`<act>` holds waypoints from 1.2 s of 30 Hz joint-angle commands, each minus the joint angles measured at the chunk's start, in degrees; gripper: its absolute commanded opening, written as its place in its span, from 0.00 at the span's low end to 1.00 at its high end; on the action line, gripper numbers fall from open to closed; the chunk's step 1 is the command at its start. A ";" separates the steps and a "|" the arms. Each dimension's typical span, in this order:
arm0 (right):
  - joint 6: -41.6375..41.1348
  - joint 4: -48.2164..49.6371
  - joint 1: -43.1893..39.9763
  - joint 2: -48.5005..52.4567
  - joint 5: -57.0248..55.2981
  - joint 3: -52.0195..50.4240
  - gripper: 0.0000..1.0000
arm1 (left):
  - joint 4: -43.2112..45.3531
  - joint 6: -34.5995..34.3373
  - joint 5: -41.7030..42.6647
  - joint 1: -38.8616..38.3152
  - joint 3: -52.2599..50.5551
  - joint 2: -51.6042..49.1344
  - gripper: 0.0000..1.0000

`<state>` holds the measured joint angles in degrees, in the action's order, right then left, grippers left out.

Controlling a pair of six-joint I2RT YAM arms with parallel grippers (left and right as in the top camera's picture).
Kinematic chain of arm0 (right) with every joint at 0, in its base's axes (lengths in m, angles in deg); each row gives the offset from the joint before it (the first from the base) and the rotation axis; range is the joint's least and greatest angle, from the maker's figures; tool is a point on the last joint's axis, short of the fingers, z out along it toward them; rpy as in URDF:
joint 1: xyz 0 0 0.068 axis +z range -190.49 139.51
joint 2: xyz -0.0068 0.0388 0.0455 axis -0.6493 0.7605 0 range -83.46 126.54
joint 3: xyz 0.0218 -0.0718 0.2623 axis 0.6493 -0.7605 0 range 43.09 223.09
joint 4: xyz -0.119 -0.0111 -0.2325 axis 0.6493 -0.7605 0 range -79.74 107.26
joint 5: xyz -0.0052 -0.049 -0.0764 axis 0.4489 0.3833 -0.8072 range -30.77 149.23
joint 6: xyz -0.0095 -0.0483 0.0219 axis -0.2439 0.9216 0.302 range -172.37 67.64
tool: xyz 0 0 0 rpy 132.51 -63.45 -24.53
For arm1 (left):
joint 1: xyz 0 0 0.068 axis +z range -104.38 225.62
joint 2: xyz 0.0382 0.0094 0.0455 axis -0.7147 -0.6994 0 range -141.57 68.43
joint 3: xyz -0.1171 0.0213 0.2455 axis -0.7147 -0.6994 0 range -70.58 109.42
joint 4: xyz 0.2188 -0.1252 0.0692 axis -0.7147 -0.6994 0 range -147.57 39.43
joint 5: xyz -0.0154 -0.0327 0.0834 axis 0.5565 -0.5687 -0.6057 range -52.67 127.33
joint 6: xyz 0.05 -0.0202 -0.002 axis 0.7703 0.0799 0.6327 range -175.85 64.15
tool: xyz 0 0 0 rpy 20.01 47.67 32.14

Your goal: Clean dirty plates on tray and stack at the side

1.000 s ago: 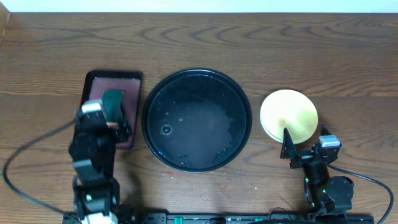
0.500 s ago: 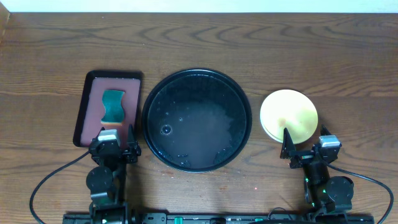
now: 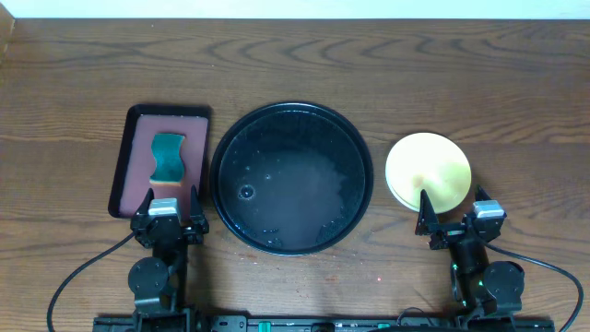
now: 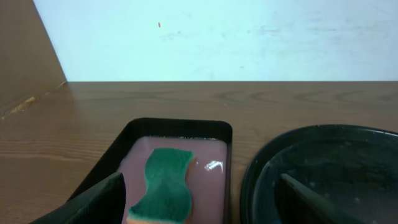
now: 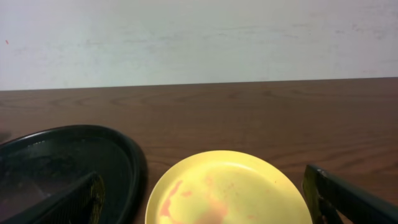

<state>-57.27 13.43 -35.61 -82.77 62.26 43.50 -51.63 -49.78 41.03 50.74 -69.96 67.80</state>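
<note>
The large round black tray (image 3: 291, 177) sits at mid-table, wet and with no plates on it; its rim shows in the left wrist view (image 4: 323, 168) and the right wrist view (image 5: 68, 162). A pale yellow plate (image 3: 428, 171) lies on top of a stack to the tray's right, with faint reddish smears in the right wrist view (image 5: 227, 190). The blue-green plates are hidden under it. My left gripper (image 3: 172, 207) is open and empty, just in front of the dark red tray. My right gripper (image 3: 452, 214) is open and empty, just in front of the yellow plate.
A rectangular dark red tray (image 3: 135, 166) left of the black tray holds pinkish liquid and a green sponge (image 3: 168, 157), also seen in the left wrist view (image 4: 165, 183). A pale wall stands behind the wooden table (image 3: 304, 65).
My left arm has pulled back from over the red tray toward the table's front edge, leaving the sponge in the tray. The right arm has not moved.
</note>
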 commanded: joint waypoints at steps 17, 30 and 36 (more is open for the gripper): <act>0.72 -0.24 0.09 -0.37 0.24 -0.09 0.99 | -2.73 0.76 0.15 -0.22 -0.39 -1.22 0.76; 0.72 -0.24 0.09 -0.37 0.24 -0.09 0.99 | -2.73 0.79 0.15 -0.22 -0.39 -1.22 0.77; 0.72 -0.24 0.09 -0.37 0.24 -0.09 0.99 | -2.73 0.76 0.15 -0.22 -0.39 -1.22 0.77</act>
<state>-57.27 13.43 -35.61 -82.77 62.26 43.50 -51.67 -49.76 40.99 50.74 -69.93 66.75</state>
